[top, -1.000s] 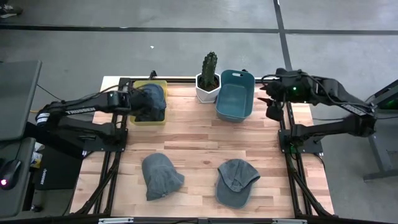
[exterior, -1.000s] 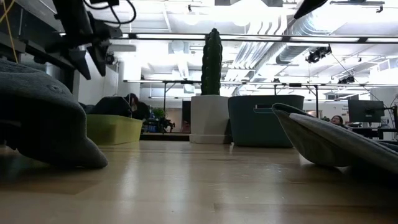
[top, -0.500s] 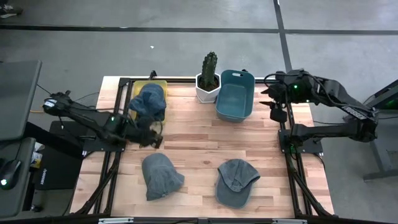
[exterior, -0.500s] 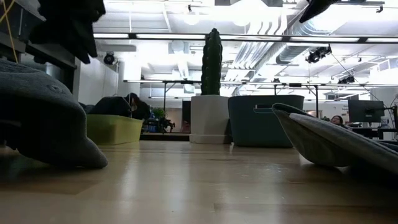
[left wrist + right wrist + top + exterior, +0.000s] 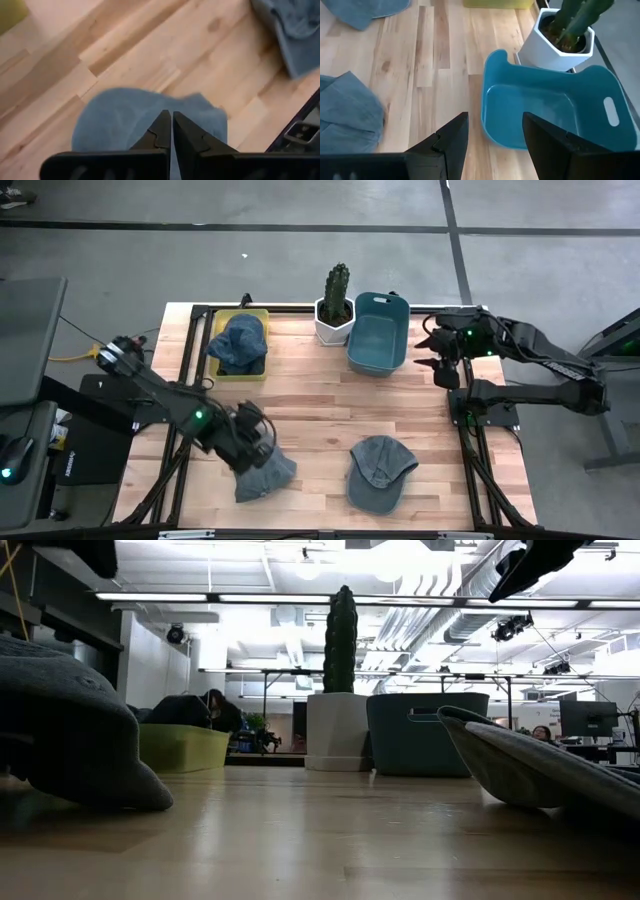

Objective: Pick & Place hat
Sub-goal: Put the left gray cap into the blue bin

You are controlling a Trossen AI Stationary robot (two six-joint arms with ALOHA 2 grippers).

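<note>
Three blue-grey hats are in view. One lies in the yellow bin at the far left. A second hat lies flat on the table at the near left; it also shows in the left wrist view and the low view. A cap lies at the near right. My left gripper hovers above the near-left hat with its fingers shut and touches nothing. My right gripper is open and empty, beside the teal bin.
A potted cactus stands at the far middle between the yellow bin and the teal bin. Bare wood lies in the table's middle. A black frame runs along the table's sides.
My left gripper has swung from over the yellow bin toward the table's near edge and now stands above the near-left hat. The hat in the yellow bin stays there.
</note>
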